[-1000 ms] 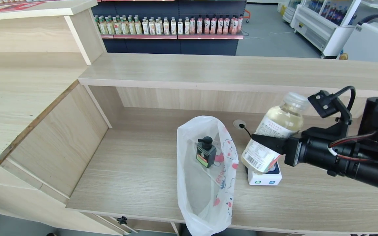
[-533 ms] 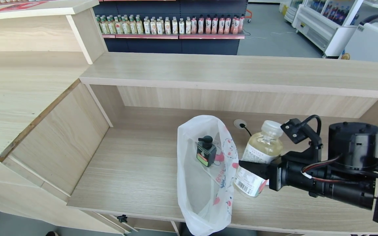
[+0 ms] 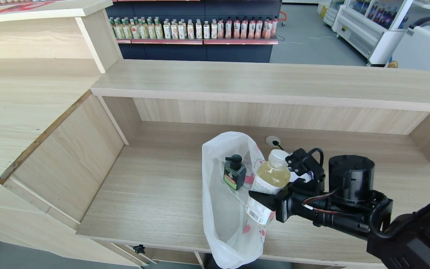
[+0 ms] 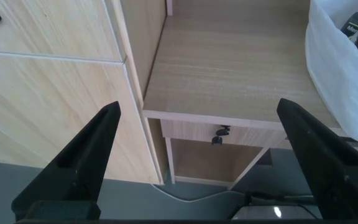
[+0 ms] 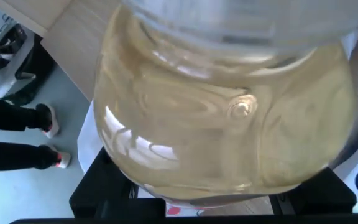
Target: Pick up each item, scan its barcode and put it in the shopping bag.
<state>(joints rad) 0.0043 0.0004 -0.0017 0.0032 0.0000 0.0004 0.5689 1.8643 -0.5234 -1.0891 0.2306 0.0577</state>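
A clear bottle of pale yellow drink (image 3: 268, 186) with a white cap and a barcode label hangs tilted over the right rim of the white shopping bag (image 3: 220, 209). My right gripper (image 3: 265, 200) is shut on the bottle's middle. Up close in the right wrist view the bottle (image 5: 229, 106) bulges between the dark fingers. Inside the bag stands a dark pump bottle (image 3: 233, 172). My left gripper (image 4: 197, 155) is open, hanging in front of the counter's front edge beside the bag (image 4: 340, 74).
The wooden counter (image 3: 155, 194) has a raised back ledge (image 3: 267, 80) and a slanted side wall on the left. A cable grommet (image 3: 273, 141) sits behind the bag. Drawers (image 4: 48, 93) lie under the counter. Store shelves and freezers stand beyond.
My right arm has carried the bottle down and to the left, from above the white scanner to over the bag's right rim. The arm now hides the scanner.
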